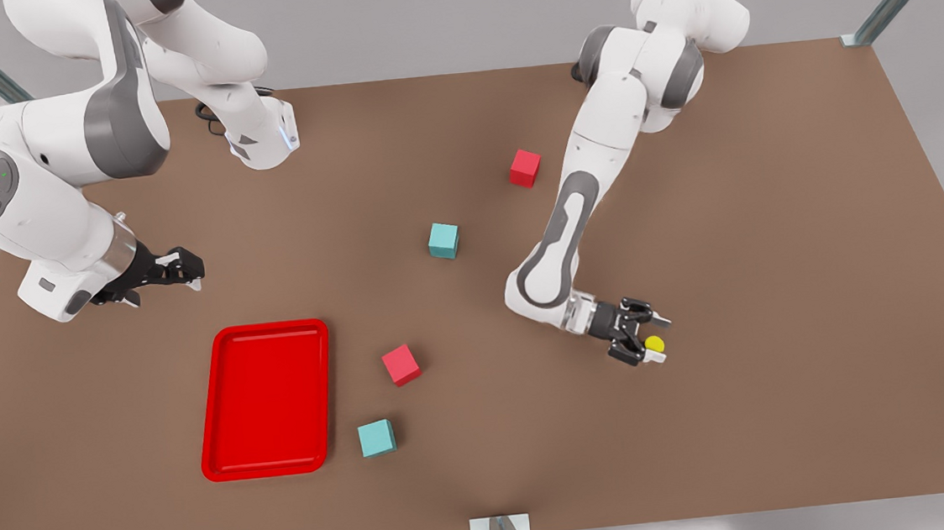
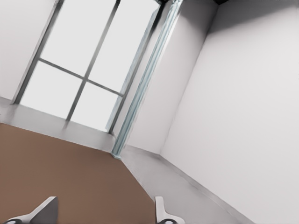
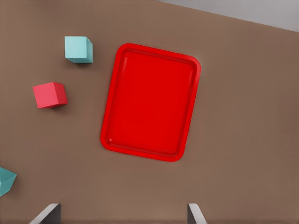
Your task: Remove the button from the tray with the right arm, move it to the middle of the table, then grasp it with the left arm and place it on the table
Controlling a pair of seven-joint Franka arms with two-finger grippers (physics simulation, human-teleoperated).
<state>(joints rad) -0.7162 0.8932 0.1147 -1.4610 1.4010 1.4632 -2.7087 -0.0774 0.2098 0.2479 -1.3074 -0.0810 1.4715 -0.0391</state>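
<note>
While the right pincer point(image 1: 186, 267) hangs open near the tray point(image 1: 222, 403), we see the left pincer point(image 1: 660, 336) spread wide around the button point(image 1: 654, 343) over the bench point(image 1: 773, 233).

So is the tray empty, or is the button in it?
Empty. The tray shows a bare red floor in the front and right wrist views; the button is outside it, toward the front view's right.

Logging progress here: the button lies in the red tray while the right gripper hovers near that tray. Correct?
Not quite: the tray holds nothing. The button is at the left gripper, far toward the front view's right, as the front view shows. The right gripper does hover near the tray.
</note>
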